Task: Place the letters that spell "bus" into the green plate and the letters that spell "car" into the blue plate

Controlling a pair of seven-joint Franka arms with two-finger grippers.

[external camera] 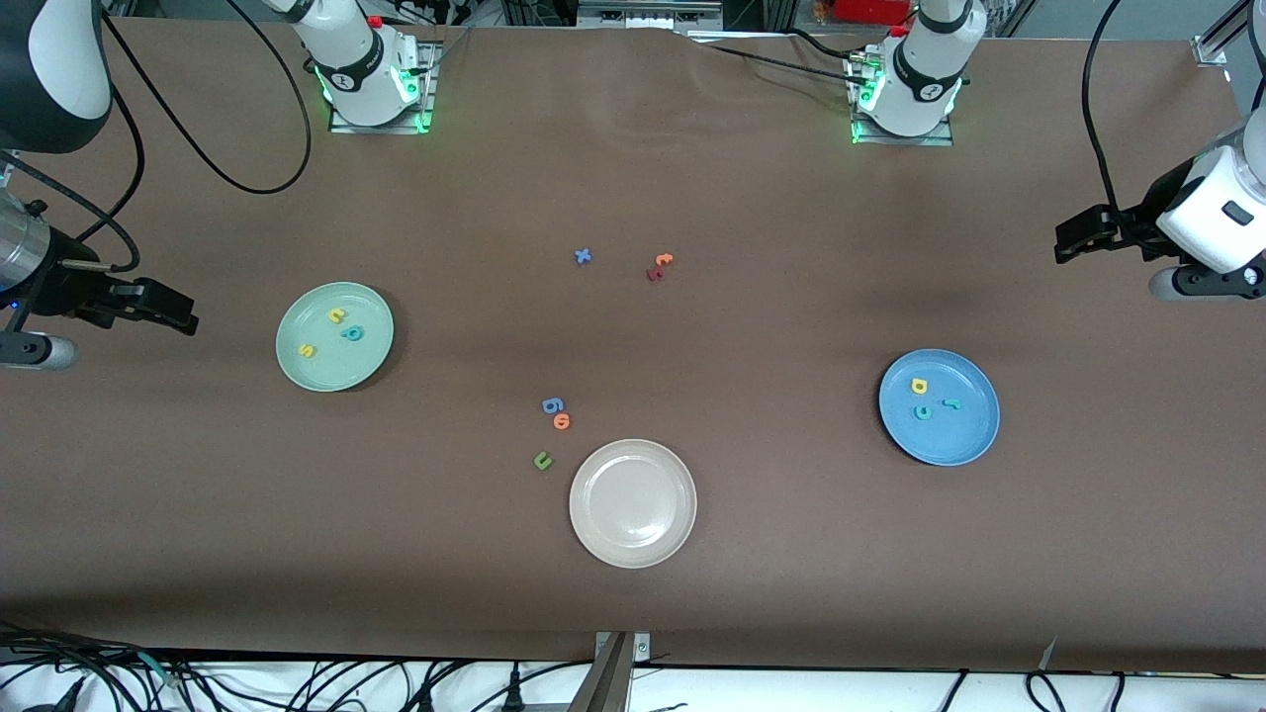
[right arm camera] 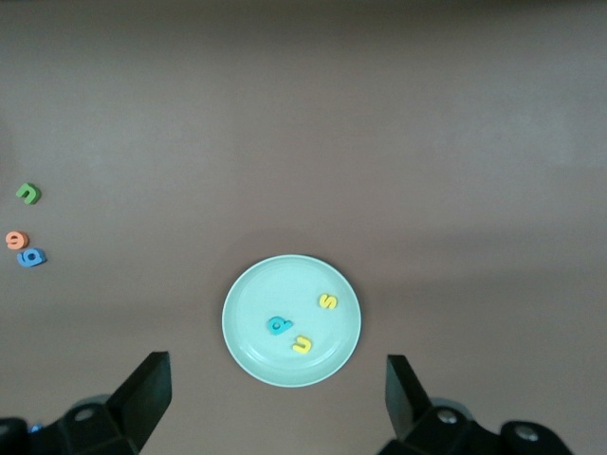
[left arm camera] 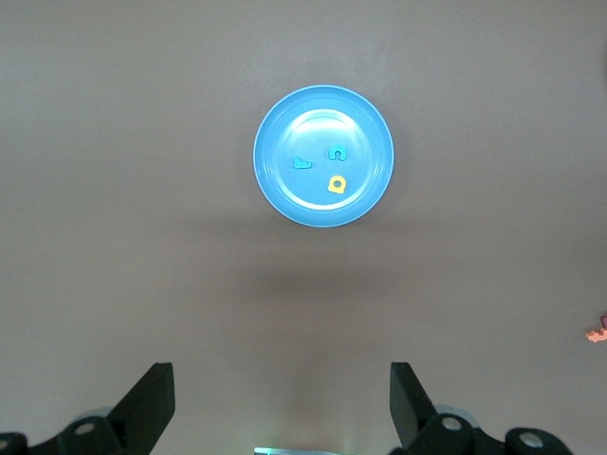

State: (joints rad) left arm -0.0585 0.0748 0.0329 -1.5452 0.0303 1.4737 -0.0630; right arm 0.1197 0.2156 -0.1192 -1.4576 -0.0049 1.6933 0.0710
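The green plate lies toward the right arm's end and holds a yellow "u", a teal "b" and a yellow "s". In the blue plate, toward the left arm's end, lie a yellow "a", a teal "r" and a teal "c". My right gripper hangs open and empty over the table beside the green plate. The left gripper hangs open and empty over its own table end.
A cream-white plate sits nearest the front camera. Beside it lie a blue "g", an orange "e" and an olive "u". Farther off, mid-table, lie a blue "x", an orange "t" and a dark red letter.
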